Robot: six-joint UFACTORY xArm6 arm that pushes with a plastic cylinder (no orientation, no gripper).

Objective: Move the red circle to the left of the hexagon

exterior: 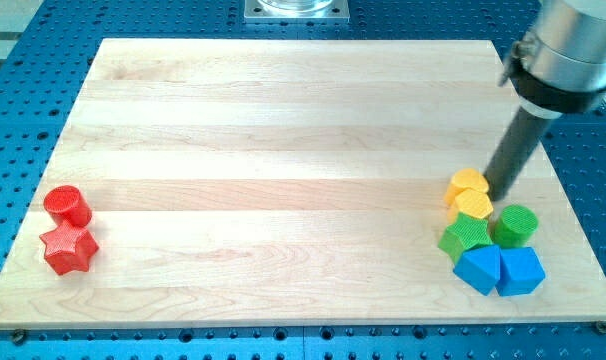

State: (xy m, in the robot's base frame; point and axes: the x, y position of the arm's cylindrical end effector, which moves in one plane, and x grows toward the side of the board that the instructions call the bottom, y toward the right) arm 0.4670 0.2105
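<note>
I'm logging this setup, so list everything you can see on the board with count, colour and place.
red circle: one, red, view's left edge.
red star: one, red, just below the circle, touching it.
yellow blocks: two, yellow, stacked closely at view's right; shapes unclear.
green blocks: two, green, below the yellow ones; the right one is round.
blue blocks: two, blue, lowest in the right cluster.
wooden board: one, light wood.
my tip: one, dark rod, beside the upper yellow block's right side.

2 blocks (67, 228) left, 6 blocks (488, 245) right.
</note>
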